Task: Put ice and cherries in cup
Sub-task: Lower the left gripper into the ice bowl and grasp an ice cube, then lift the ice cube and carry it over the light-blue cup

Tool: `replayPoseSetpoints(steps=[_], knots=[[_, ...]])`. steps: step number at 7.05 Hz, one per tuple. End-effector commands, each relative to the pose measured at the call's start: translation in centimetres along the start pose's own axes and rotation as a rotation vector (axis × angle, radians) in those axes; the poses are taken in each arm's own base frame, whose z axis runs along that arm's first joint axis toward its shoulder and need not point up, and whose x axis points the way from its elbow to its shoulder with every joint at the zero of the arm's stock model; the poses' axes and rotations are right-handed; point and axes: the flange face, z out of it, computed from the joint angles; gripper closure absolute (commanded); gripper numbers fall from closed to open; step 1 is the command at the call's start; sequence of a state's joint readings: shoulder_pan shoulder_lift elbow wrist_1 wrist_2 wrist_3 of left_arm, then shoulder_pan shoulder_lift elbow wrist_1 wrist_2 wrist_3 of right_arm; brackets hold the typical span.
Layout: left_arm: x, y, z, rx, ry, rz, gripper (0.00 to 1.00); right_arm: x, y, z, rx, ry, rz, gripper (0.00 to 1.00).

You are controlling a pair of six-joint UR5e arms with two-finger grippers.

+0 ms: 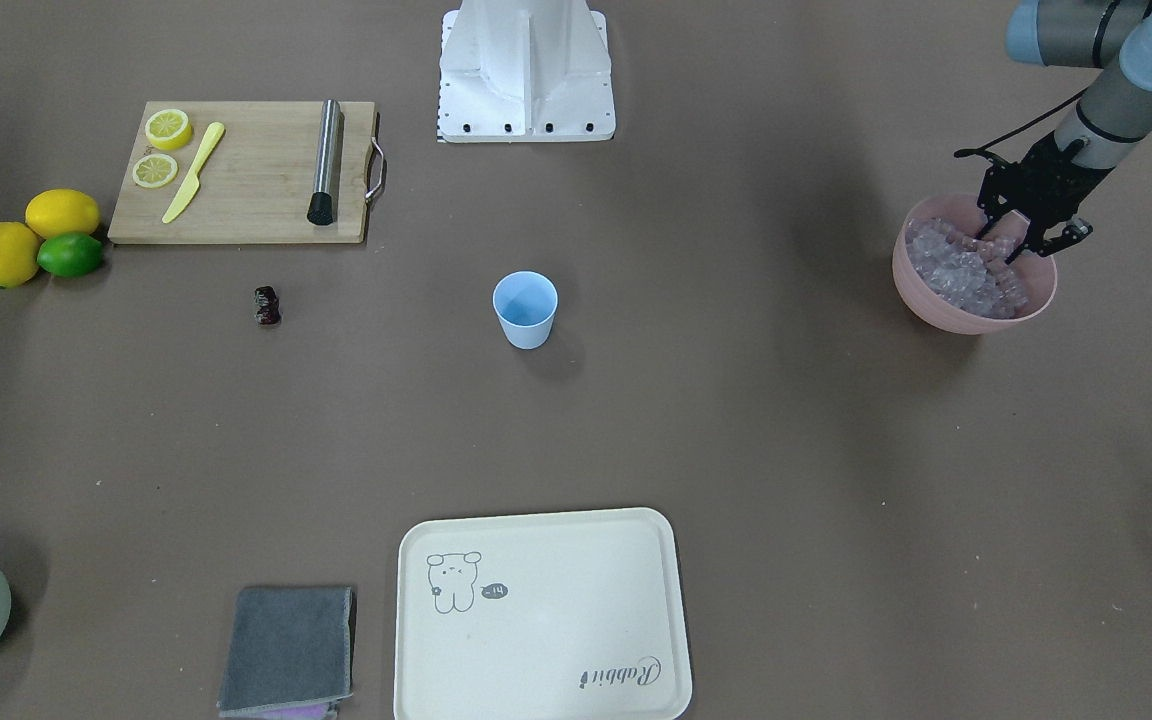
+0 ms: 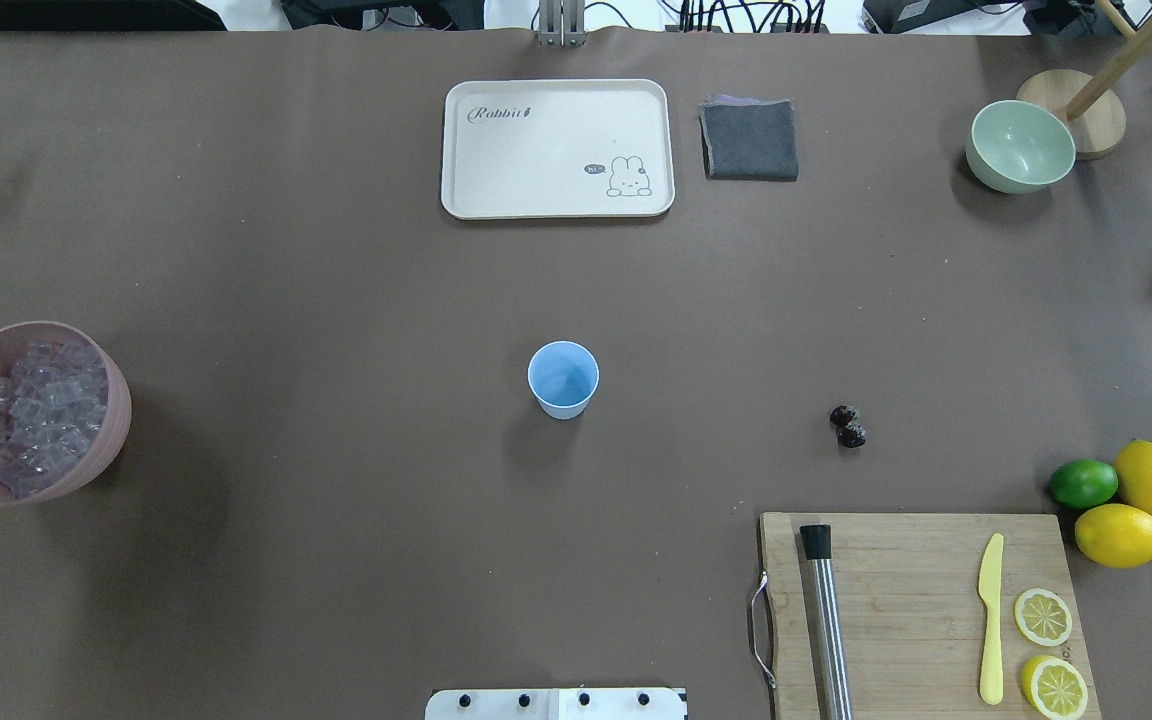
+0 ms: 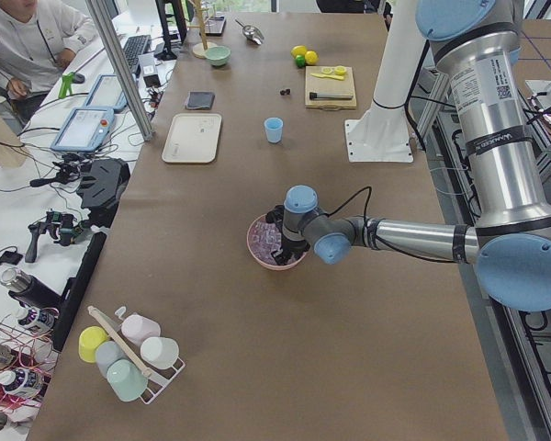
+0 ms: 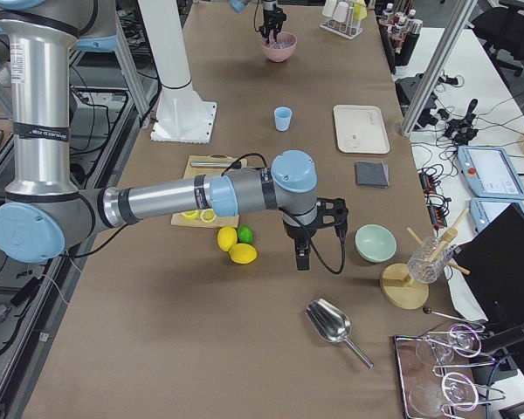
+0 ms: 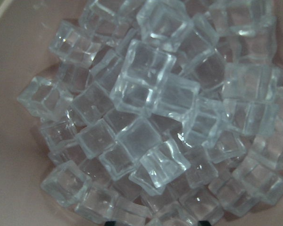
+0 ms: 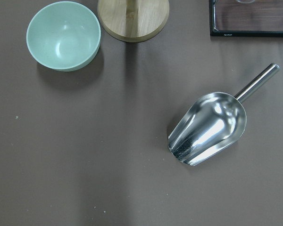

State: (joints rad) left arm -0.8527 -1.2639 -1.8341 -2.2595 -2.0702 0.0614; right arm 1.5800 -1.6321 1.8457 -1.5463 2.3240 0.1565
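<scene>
Reaching down-left from the upper right corner of the front-facing view with the grey, blue-jointed left arm (image 1: 1126, 90); wrist tilted, black two-finger left gripper (image 1: 1011, 245) pointed downward, fingers spread apart. In the right-side view, stretched low across mid-frame with the matching grey, blue-jointed right arm (image 4: 183, 196), wrist bent down, black right gripper (image 4: 303, 256) hanging vertical; spread of its fingers not readable

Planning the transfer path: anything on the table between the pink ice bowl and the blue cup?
Nothing visible. In the overhead view only bare table lies between the pink bowl and the cup. The cherries and cutting board sit on the cup's other side. The left tool is down at the ice.
</scene>
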Motion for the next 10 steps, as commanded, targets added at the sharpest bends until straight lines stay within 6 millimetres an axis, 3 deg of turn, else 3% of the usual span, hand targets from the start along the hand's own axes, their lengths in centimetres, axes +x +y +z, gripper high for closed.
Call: replayPoseSetpoints(steps=[1,4,5,7,9,10], knots=[[-0.2,-0.2,-0.5,0.011,-0.004,-0.003,1.0,0.0,0.0,0.0,0.0,0.0,0.0,0.0],[0.4,-1.1,-1.6,0.043,0.065,-0.008,1.0,0.1,0.1,0.1,-0.001,0.0,0.001,0.0],[-1.2,-1.4,-3.0,0.068,0.066,-0.053,1.0,0.1,0.1,0.1,-0.001,0.0,0.001,0.0],[-6.3,-7.6,-7.4,0.094,0.078,-0.176,1.0,0.0,0.1,0.0,0.0,0.0,0.0,0.0],[-7.9,-15.8,-10.7,0.1,0.074,-0.211,1.0,0.0,0.1,0.0,0.0,0.0,-0.001,0.0],[-7.3,-18.9,-12.3,0.125,0.13,-0.317,1.0,0.1,0.1,0.0,0.001,0.0,0.0,0.0]])
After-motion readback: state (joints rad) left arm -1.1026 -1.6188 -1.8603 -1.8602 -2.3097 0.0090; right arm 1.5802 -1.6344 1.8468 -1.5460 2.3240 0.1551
